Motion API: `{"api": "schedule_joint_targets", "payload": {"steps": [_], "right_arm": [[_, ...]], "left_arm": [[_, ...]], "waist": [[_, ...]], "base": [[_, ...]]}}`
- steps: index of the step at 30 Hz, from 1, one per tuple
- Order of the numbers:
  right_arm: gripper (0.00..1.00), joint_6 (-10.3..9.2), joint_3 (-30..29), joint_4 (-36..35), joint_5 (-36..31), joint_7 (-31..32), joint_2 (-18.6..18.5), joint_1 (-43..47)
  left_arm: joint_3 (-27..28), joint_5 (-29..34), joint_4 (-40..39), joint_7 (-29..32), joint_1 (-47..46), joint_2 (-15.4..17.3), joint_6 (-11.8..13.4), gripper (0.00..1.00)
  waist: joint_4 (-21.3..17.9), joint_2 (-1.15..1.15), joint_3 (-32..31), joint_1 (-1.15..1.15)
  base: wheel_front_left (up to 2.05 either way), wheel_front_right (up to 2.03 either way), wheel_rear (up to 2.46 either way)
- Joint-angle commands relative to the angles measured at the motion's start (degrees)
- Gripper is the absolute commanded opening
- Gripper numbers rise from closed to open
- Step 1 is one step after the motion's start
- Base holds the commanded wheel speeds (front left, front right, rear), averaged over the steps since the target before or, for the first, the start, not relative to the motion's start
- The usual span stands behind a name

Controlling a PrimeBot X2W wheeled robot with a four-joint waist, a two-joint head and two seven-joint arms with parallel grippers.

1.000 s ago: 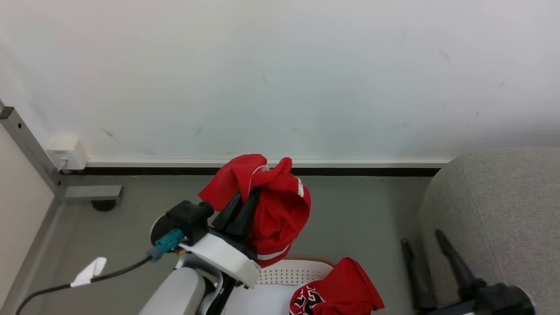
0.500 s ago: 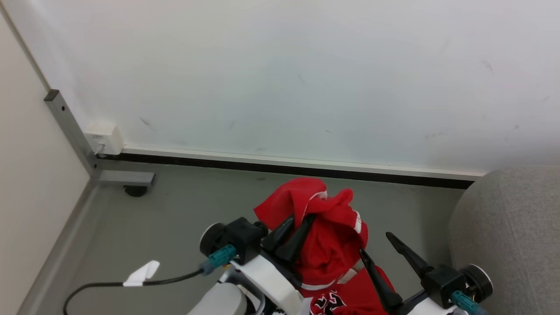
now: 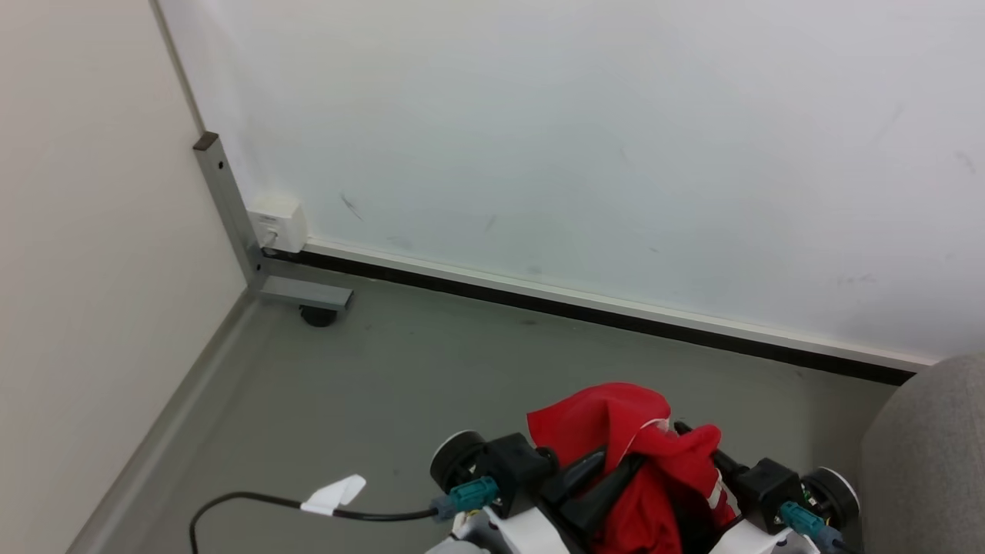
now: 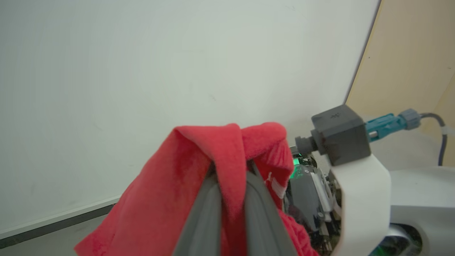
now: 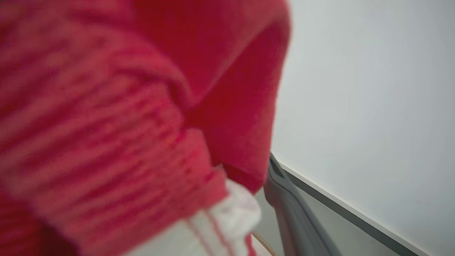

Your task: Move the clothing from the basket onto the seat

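STEP: carrying red white-trimmed sports garment (image 3: 616, 408) aloft over floor, pinched tight in left gripper (image 4: 231, 170) | RIGHT GRIPPER (image 3: 716, 462): spread wide beside cloth | NEXT: probably close right gripper on cloth, then release left

A white wall (image 3: 577, 138) spans the upper frame above a black baseboard strip (image 3: 616, 319) and grey floor (image 3: 400, 385), while at upper left a white outlet box (image 3: 275, 223) sits beside a grey metal post (image 3: 227, 200).

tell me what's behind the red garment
Grey floor, dark skirting and white wall. The garment, pinched by the left gripper, covers most of the open right gripper.
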Motion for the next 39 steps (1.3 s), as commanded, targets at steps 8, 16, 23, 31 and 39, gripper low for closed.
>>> {"api": "schedule_joint_targets", "payload": {"steps": [8,16,23,31,39], "right_arm": [[0.0,-0.13,2.1,0.2,2.8,0.0,-0.5,-0.1],[0.0,-0.14,1.4,-1.1,3.0,0.0,-0.6,0.3],[0.0,-0.14,-0.9,-2.8,2.9,0.0,-0.2,0.2],[0.0,-0.14,-9.1,-7.3,4.7,0.0,-0.1,0.9],[0.0,-0.13,-15.9,-13.3,3.6,0.0,-2.4,0.5]], "left_arm": [[0.4,-1.8,1.0,-0.4,-1.4,1.3,0.1,0.0],[1.5,-1.8,1.3,-0.4,-1.5,1.6,0.3,0.0],[2.1,-2.1,1.6,-0.4,-0.9,1.6,0.5,0.31],[2.6,-2.4,2.0,-0.4,-0.2,1.9,0.6,1.0],[3.8,-1.1,1.1,-0.4,1.0,2.2,0.8,1.0]], "waist": [[1.2,0.0,-0.9,0.0],[0.0,0.0,-0.6,0.0],[-1.7,0.0,-0.1,0.0],[-5.7,0.0,1.1,0.0],[-13.6,0.0,2.6,0.0]], "base": [[0.0,0.0,0.0],[0.0,0.0,0.0],[0.0,0.0,0.0],[0.0,0.0,0.0],[0.0,0.0,0.0]]}}
